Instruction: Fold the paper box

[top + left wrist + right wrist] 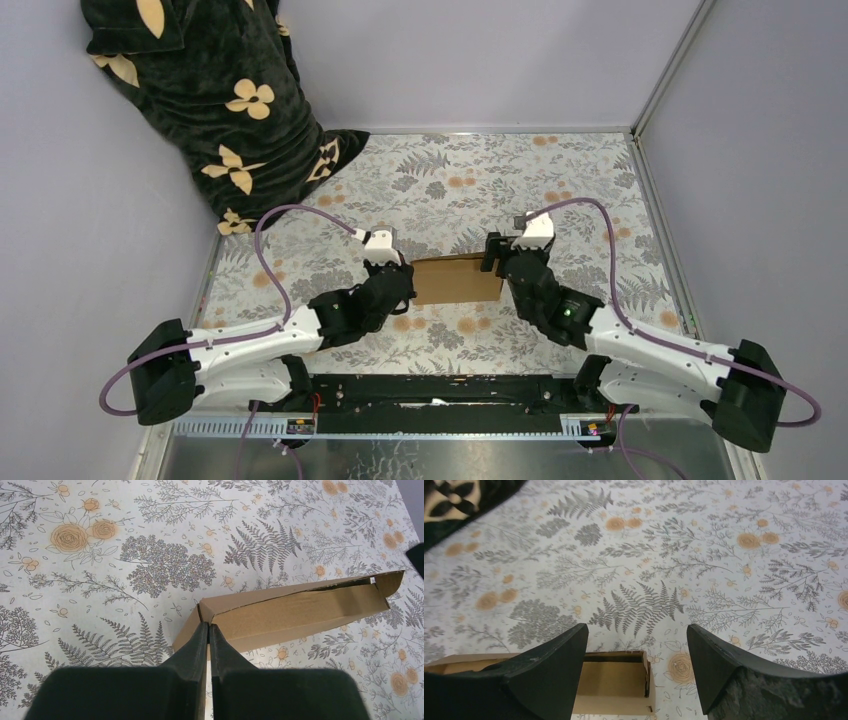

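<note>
Mid-table sits the part-folded paper box [457, 279]. The left gripper [208, 626] is pinched together at its left corner. The right gripper [637, 630] gapes over the right end, so grabbing that wall looks next.

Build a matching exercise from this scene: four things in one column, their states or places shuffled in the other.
Things:
1. left gripper
2. right gripper
3. paper box
4. dark flowered cloth

States or places:
A. bunched up at the far left
B. open wide
C. lying between the two grippers
D. shut

Pairs: 1-D, 2-B, 3-C, 4-A
</note>
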Robot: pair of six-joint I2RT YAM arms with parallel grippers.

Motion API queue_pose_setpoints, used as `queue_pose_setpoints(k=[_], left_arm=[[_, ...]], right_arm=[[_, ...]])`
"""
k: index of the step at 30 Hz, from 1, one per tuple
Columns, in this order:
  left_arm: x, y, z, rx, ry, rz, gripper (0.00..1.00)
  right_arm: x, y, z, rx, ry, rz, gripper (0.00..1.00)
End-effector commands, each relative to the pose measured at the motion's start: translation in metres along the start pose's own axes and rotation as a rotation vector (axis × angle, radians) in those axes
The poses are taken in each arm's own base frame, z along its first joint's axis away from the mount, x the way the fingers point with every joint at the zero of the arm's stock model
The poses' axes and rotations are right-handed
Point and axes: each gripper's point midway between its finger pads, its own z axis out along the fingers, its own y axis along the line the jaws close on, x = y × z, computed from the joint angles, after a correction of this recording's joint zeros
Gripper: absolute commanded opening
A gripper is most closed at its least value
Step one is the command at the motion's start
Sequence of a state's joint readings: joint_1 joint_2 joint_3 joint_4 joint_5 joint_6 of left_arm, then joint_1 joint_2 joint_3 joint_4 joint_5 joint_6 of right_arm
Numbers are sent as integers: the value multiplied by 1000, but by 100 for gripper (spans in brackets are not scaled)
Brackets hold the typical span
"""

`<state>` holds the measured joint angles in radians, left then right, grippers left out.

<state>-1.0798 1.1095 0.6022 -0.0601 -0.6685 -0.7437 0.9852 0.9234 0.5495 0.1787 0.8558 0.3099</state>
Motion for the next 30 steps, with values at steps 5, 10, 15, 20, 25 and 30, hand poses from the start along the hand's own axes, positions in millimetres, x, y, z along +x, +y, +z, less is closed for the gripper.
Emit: queue_pose_setpoints(k=[5, 10, 15, 20, 25, 30], left_arm=[[80, 56, -9, -114, 258, 229, 6], [81, 55, -10, -111, 259, 232, 6], [83, 54, -11, -109, 265, 236, 6], [87, 53, -11, -120, 281, 231, 6], [90, 49, -10, -122, 296, 228, 7], [94, 48, -7, -132, 308, 235, 7]], right_arm=[[-3, 6, 30, 20, 93, 1, 80], [6, 6, 37, 11, 136, -4, 80], [22, 3, 29, -9, 175, 10, 78], [43, -14, 15, -3, 183, 42, 77], [57, -28, 9, 30, 190, 56, 76], [72, -34, 7, 44, 209, 56, 75]])
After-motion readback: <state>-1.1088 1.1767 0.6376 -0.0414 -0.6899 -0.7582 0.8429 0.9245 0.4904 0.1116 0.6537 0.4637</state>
